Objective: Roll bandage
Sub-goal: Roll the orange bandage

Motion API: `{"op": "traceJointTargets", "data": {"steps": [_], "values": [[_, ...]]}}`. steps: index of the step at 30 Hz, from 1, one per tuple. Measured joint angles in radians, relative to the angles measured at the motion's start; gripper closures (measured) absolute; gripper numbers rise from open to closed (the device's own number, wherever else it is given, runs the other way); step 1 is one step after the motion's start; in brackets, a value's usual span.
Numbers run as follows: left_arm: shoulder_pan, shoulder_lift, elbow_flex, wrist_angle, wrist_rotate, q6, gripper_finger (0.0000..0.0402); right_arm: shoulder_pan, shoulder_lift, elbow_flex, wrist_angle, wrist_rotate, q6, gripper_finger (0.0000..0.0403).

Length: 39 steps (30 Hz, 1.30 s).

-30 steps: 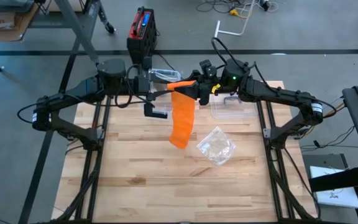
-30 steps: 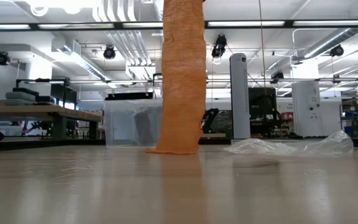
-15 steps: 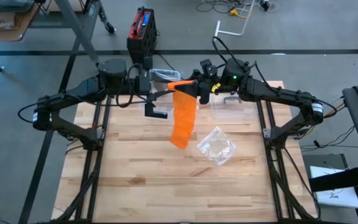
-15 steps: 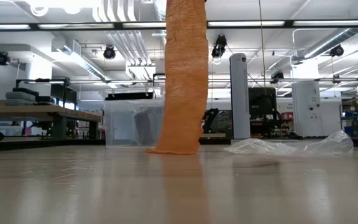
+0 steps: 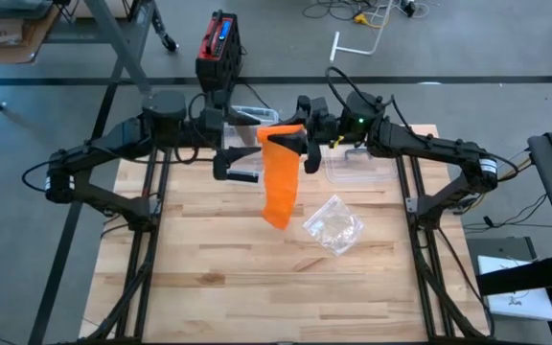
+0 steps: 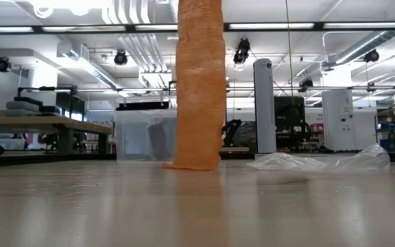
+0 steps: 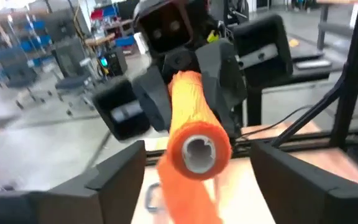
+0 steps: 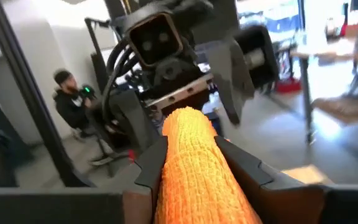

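The orange bandage is partly wound into a roll (image 5: 281,130) held level, high above the table's far middle. Its loose strip (image 5: 280,187) hangs down, and the lower end (image 6: 190,163) rests on the wood. My right gripper (image 5: 298,139) is shut on the roll. My left gripper (image 5: 245,153) faces the roll's grey-cored free end (image 7: 197,149). It is open, its fingers (image 7: 118,180) standing wide on either side of that end without touching it. My right gripper pinches the roll between its two fingers, one on each side of the wound part (image 8: 169,163). The fingers come level from the table's right side and lie along the roll. The roll is level and lifted clear, with the strip hanging below it to the table.
A clear plastic box (image 5: 355,165) and a crumpled clear wrapper (image 5: 333,226) lie right of the strip. Another clear container (image 5: 247,117) sits behind the left gripper. A person (image 8: 70,102) sits in the room beyond the table.
My left gripper has let go of the roll's free end, opened wide and drawn back a little toward the table's left edge. Both wrists have rolled. The roll stays in my right gripper, and the hanging strip has only swayed slightly.
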Motion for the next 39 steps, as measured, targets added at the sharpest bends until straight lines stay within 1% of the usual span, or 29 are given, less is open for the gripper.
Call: {"op": "traceJointTargets", "data": {"steps": [3,6,10,14,19,24,28,32,39], "values": [[0.005,0.010,0.000,0.003,0.002,-0.069,0.0108,0.000,0.000,0.000,-0.001,0.001,-0.128,0.0299],[0.008,0.022,0.000,0.006,0.002,-0.084,0.0107,0.002,0.000,0.000,-0.004,0.001,-0.232,0.0302],[0.008,0.038,0.000,0.032,0.002,-0.082,0.0121,0.002,-0.001,0.000,-0.027,0.001,-0.345,0.0301],[0.008,0.046,0.000,0.057,0.003,-0.080,0.0143,0.002,-0.001,0.000,-0.050,0.001,-0.409,0.0303],[0.009,0.047,0.000,0.051,0.004,-0.038,0.0181,0.002,-0.001,0.000,-0.050,0.001,-0.410,0.0301],[0.009,0.047,0.000,0.031,0.007,0.009,0.0239,0.002,-0.001,0.000,-0.049,0.001,-0.400,0.0295],[0.009,0.047,0.000,0.016,0.008,0.027,0.0278,0.002,-0.001,0.000,-0.055,0.001,-0.397,0.0304],[0.009,0.047,0.000,0.012,0.026,0.049,0.0282,0.002,-0.001,0.000,-0.054,-0.001,-0.392,0.0310],[0.009,0.046,-0.003,0.005,0.029,0.082,0.0253,0.004,-0.001,0.000,-0.042,-0.004,-0.350,0.0303]]}}
